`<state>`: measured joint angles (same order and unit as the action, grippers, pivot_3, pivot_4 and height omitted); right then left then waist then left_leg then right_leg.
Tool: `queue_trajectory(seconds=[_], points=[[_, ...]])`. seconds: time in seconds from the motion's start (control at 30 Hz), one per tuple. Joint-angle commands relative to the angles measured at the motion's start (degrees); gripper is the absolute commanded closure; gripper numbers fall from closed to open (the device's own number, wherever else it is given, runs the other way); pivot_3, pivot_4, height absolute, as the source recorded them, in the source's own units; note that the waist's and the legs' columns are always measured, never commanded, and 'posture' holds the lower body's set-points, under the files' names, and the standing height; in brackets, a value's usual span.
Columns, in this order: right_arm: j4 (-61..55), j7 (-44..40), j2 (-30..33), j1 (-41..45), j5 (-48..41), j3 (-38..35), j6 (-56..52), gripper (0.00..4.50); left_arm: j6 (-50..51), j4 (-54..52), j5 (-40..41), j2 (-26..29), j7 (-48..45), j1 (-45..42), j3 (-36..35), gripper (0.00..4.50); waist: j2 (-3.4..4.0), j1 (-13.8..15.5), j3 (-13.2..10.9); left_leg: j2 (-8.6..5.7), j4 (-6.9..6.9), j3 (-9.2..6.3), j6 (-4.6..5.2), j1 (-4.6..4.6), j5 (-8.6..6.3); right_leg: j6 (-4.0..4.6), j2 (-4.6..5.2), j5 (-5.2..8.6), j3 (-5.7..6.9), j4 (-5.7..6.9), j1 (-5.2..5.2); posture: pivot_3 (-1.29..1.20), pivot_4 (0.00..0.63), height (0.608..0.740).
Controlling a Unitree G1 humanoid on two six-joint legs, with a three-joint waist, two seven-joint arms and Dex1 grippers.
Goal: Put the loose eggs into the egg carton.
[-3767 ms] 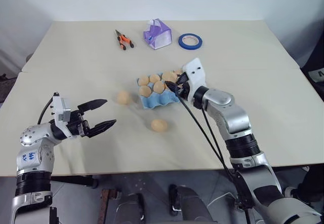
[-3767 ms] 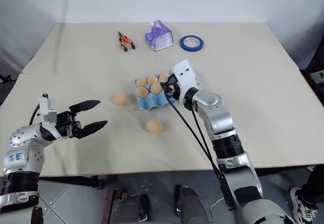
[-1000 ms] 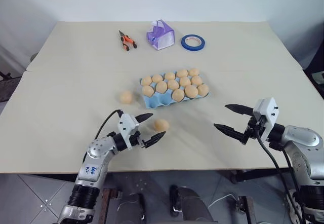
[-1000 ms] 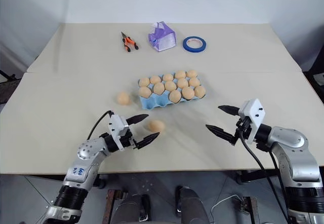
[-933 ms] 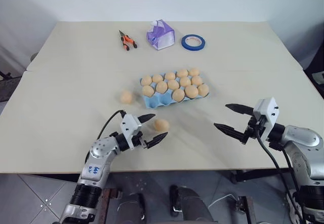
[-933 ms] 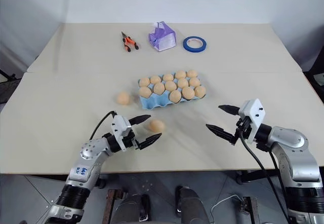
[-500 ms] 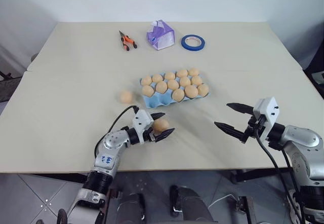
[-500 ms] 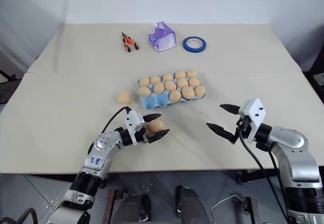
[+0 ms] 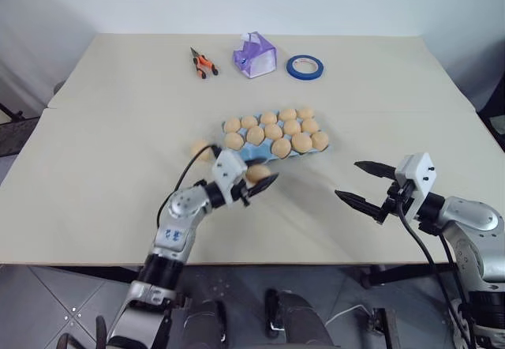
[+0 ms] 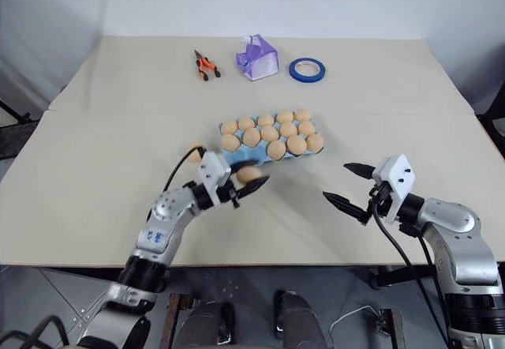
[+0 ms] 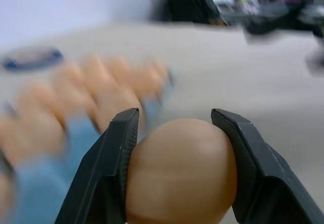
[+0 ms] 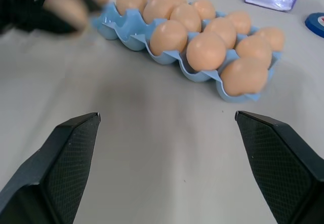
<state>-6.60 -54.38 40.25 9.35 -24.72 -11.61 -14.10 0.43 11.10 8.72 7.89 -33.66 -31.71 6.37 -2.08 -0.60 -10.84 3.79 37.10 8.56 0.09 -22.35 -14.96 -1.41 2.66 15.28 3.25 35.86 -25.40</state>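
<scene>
Two arms reach over the pale beige counter (image 9: 95, 167), nearest the viewer. The right gripper (image 9: 364, 185), black-fingered on a white and grey wrist, hovers above bare counter with its fingers (image 12: 55, 168) spread wide and nothing between them; it sits well apart from the carton, probably parked so the other arm has room to work. The left gripper (image 9: 258, 182) has its fingers (image 11: 109, 163) clamped on one smooth tan-orange oval egg (image 11: 181, 172), one finger pressing each flank so the rounded shell cannot roll out. That egg is held off the counter just beside the near left corner of the light blue moulded egg carton (image 9: 251, 153), which suggests a carry toward one of its cups.

Next out lies the carton itself, lidless, with three rows of cups. Thirteen matching eggs (image 9: 281, 147) sit in it, and the cups at its left end look unfilled, so that end is where I judge the held egg belongs. One more loose egg (image 9: 197, 149) rests on the counter just left of the carton, partly hidden behind the left wrist.

Farthest away, along the back of the counter, lie orange-handled pliers (image 9: 203, 62), a purple-white folded box (image 9: 255, 54) and a blue ring of tape (image 9: 304, 67), all well clear of the work.
</scene>
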Motion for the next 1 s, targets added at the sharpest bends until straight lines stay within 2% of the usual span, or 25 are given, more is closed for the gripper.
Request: queue_trajectory(seconds=[0.03, 0.3, 0.33, 0.5, 0.53, 0.67, 0.83, 1.0], points=[[-0.99, 0.45, 0.19, 0.43, -0.35, -1.36, 1.24, 0.0, 1.12, 3.7, -2.97, -1.19, 7.08, -4.83, -1.68, 2.5, 0.0, -0.03, 0.0, 0.0, 0.01, 0.04, 0.02, 0.02, 0.0, -0.02, -0.01, -0.01, -0.05, -0.01, 0.0, 0.0, 0.15, 0.74], [-1.69, 1.82, -0.24, -0.56, -0.19, -1.77, 1.71, 0.0, 0.71, 16.27, -7.24, -2.94, 14.24, -11.45, -1.44, 2.5, -0.01, 0.18, -0.01, 0.0, -0.03, 0.07, 0.02, 0.02, -0.02, -0.03, -0.05, -0.01, -0.08, -0.01, -0.03, 0.0, 0.15, 0.74], [-1.99, 2.1, -0.25, -1.02, -0.21, -1.95, 1.67, 0.0, 0.82, 16.42, -7.17, -3.13, 13.84, -11.61, -1.23, 1.8, -0.01, 0.33, -0.01, 0.01, -0.04, 0.07, 0.01, 0.01, -0.03, -0.03, -0.04, -0.01, -0.08, -0.01, -0.04, 0.0, 0.15, 0.74], [-2.77, 3.08, -0.23, -2.16, -0.34, -2.34, 1.66, 0.0, 1.26, 15.13, -6.91, -3.14, 11.91, -11.06, -0.47, 0.21, -0.01, 0.48, -0.01, 0.0, -0.04, 0.08, 0.03, 0.0, -0.12, -0.03, -0.02, -0.01, -0.05, -0.01, -0.05, 0.0, 0.15, 0.74], [-2.93, 3.22, -0.23, -2.36, -0.36, -2.33, 1.69, 0.0, 1.6, 14.56, -6.86, -3.0, 11.57, -10.8, -0.37, 0.01, -0.01, 0.47, -0.01, 0.0, -0.04, 0.1, 0.03, 0.01, -0.13, -0.03, -0.03, -0.01, -0.06, -0.01, -0.04, 0.0, 0.15, 0.74], [-3.18, 3.53, -0.23, -2.69, -0.45, -2.2, 1.71, 0.0, 2.77, 12.09, -6.84, -2.52, 10.81, -9.96, -0.15, 0.01, -0.01, 0.47, -0.01, 0.01, -0.04, 0.09, 0.03, 0.01, -0.13, -0.02, -0.04, -0.01, -0.06, 0.0, -0.05, 0.0, 0.15, 0.74], [-3.2, 3.52, -0.26, -2.73, -0.62, -1.91, 1.58, 0.0, 5.44, 1.33, -5.18, -0.28, 5.76, -4.5, 1.53, 0.01, 0.0, 0.39, 0.0, 0.03, -0.06, 0.11, 0.02, 0.03, -0.13, -0.02, -0.04, -0.01, -0.09, 0.0, -0.04, 0.0, 0.15, 0.74], [-3.18, 3.38, -0.28, -2.92, -0.77, -2.02, 1.72, 0.0, 6.78, -13.57, 2.75, 4.43, -2.5, 7.08, -0.83, 0.01, 0.03, 0.18, 0.02, 0.07, -0.06, 0.15, -0.01, 0.07, -0.13, 0.0, -0.06, -0.01, -0.14, 0.06, -0.05, 0.0, 0.15, 0.74]])
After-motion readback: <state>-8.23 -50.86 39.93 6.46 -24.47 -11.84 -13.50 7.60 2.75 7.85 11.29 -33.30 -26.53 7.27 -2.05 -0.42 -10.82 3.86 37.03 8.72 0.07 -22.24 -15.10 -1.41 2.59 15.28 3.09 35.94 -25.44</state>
